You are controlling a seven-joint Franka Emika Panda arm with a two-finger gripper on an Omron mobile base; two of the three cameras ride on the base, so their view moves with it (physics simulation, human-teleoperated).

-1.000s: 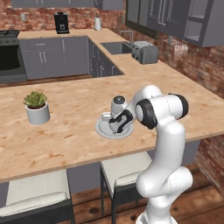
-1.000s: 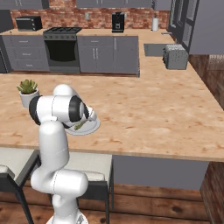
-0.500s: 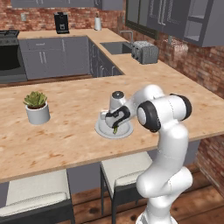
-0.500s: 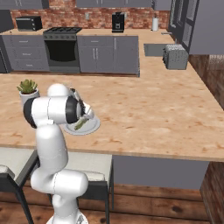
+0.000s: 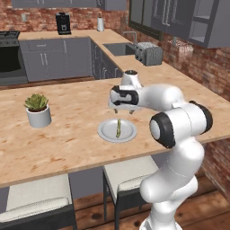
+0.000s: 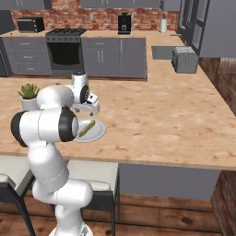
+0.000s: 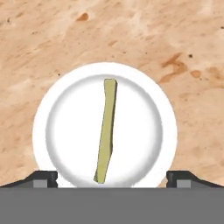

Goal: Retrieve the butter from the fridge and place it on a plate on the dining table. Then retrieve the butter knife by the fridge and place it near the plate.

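Note:
The butter [image 5: 118,128], a thin yellowish-olive stick, lies loose across the middle of the round white plate [image 5: 104,134] on the wooden dining table [image 5: 67,146]. My gripper [image 5: 123,110] hangs open a little above the plate, pointing down, with nothing between its fingers. From the other side the gripper [image 6: 91,112] stands over the butter [image 6: 86,128] and the plate [image 6: 99,134]. In the hand view the butter [image 7: 106,131] runs lengthwise down the plate [image 7: 65,131], and the open gripper [image 7: 111,179] has a tip at each side of it. The fridge and the butter knife are out of view.
A potted plant [image 5: 37,110] stands on the table to the left of the plate. A toaster [image 5: 149,54] sits by the sink on the far counter. Cushioned stools [image 5: 38,202] are tucked under the table's near edge.
The gripper has lifted off the plate and its jaws have widened. The butter stays lying on the plate. The arm's elbow has swung outward.

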